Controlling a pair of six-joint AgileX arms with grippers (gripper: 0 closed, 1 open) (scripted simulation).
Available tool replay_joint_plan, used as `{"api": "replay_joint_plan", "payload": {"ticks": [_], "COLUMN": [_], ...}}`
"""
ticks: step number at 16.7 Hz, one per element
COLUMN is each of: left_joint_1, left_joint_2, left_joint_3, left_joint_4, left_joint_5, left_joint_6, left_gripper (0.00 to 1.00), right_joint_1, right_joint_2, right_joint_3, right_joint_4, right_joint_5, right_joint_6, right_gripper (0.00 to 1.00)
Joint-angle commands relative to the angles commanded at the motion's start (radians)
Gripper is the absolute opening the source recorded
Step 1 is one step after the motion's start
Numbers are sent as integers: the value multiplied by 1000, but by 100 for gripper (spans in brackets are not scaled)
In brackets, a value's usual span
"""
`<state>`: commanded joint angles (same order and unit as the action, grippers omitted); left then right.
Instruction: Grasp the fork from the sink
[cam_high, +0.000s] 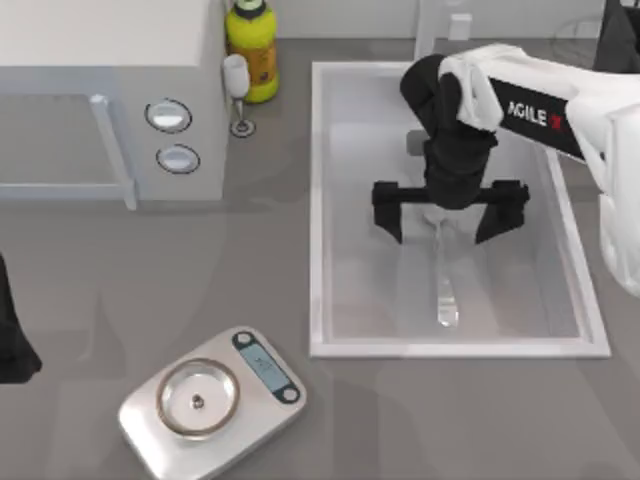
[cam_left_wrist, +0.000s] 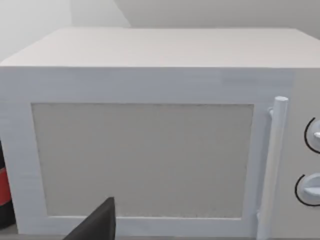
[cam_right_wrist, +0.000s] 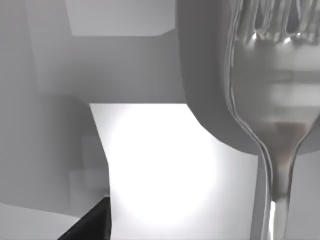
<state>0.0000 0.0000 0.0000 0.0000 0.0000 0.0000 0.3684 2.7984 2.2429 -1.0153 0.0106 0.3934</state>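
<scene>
Fork (cam_high: 445, 285) is lying flat in the sink (cam_high: 318, 210), handle toward the near rim. Right gripper (cam_high: 450, 222) is hovering over its tine end, jaws wide, straddling it. Pre-grasp step; next it needs lowering and closing. Left arm is sitting parked facing the microwave (cam_left_wrist: 150, 150).

One word can be read, on the right arm.

White letters spell "AGILE" on a black band on the right arm (cam_high: 540, 115), over the sink (cam_high: 320, 200), and a small red mark stands right after the letters. The kitchen scale (cam_high: 212, 398) on the counter (cam_high: 120, 280) has a little screen, but its digits are too small to read. The yellow bottle (cam_high: 251, 45) has a label, and that cannot be read either.
</scene>
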Motion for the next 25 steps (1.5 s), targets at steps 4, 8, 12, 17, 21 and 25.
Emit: {"api": "replay_joint_plan", "payload": {"ticks": [4, 8, 12, 17, 21, 25], "left_joint_1": [0, 0, 0, 0, 0, 0], "left_joint_2": [0, 0, 0, 0, 0, 0], "left_joint_3": [0, 0, 0, 0, 0, 0], "left_joint_4": [0, 0, 0, 0, 0, 0], "left_joint_5": [0, 0, 0, 0, 0, 0], "left_joint_6": [0, 0, 0, 0, 0, 0], "left_gripper": [100, 100, 100, 100, 100, 100], "right_joint_1": [0, 0, 0, 0, 0, -4], "right_joint_2": [0, 0, 0, 0, 0, -38], "right_joint_3": [0, 0, 0, 0, 0, 45], "right_joint_4": [0, 0, 0, 0, 0, -49], "right_joint_5": [0, 0, 0, 0, 0, 15], "right_joint_6": [0, 0, 0, 0, 0, -9], "right_gripper": [70, 40, 10, 0, 0, 0]}}
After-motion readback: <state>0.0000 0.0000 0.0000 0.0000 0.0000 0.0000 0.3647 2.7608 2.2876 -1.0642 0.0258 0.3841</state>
